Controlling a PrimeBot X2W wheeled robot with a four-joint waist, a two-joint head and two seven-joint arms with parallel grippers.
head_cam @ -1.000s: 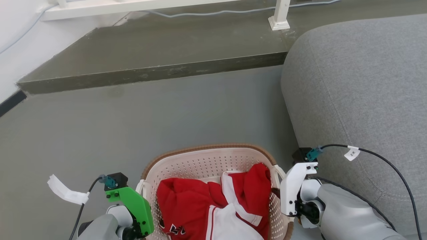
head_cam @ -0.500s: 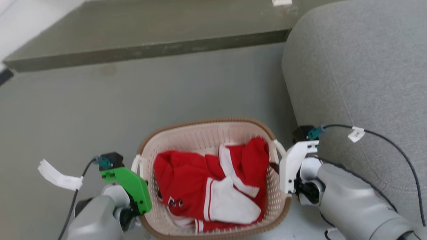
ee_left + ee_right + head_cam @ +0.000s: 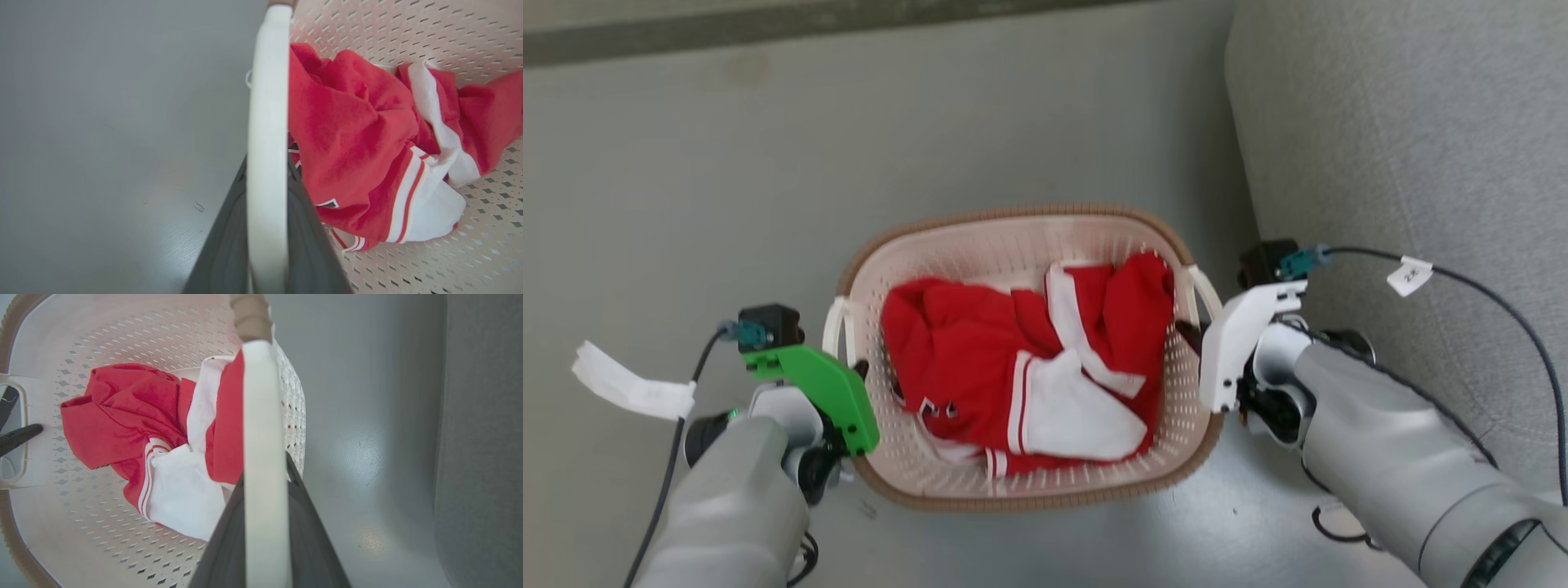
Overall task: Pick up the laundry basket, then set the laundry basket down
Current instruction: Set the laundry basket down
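Observation:
The laundry basket (image 3: 1013, 214), cream perforated plastic with a brown rim, sits in the middle of the head view over the grey floor, holding a red and white garment (image 3: 1013, 359). My left gripper (image 3: 860, 371) is shut on the basket's left white handle (image 3: 267, 102), with a dark finger (image 3: 226, 245) on each side of it. On the opposite side, the right gripper (image 3: 1186, 331) is shut on the right handle (image 3: 261, 416). The right wrist view looks across the basket (image 3: 143, 335) to the left gripper's fingertips (image 3: 18, 437). Whether the base touches the floor I cannot tell.
A grey sofa (image 3: 1405, 122) rises close on the right of the basket and my right arm. A dark step edge (image 3: 768, 24) runs along the far side. Black cables (image 3: 1462, 282) trail from both wrists, and a white tag (image 3: 629, 384) hangs at the left one.
The head camera has tilted down, so the whole basket now shows and the step has slid to the top edge. Both grippers have kept their hold on the handles.

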